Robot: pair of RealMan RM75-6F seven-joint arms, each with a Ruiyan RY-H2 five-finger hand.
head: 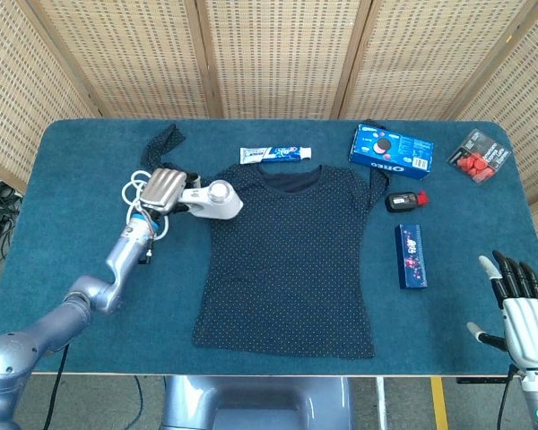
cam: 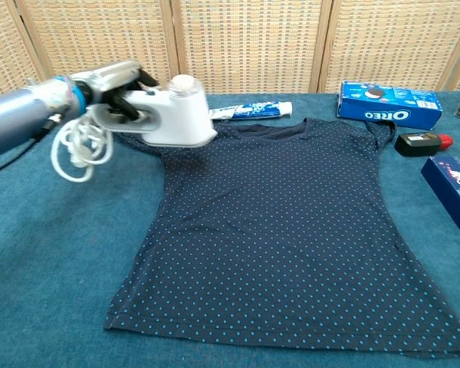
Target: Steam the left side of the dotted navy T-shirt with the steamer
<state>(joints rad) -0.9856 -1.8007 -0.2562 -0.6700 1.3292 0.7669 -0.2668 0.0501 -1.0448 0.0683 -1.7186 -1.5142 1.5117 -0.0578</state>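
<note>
The left hand (head: 160, 189) grips the smooth white steamer (cam: 172, 115) over the soft dotted T-shirt's (head: 291, 255) left shoulder; the right hand (head: 520, 305), fingers apparently spread, sits near the table's (head: 63, 170) front right corner.

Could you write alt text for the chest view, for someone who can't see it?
The robot's left hand holds a white steamer over the left shoulder of a dotted navy T-shirt spread on a blue table. Toothpaste and an Oreo box lie behind.
</note>
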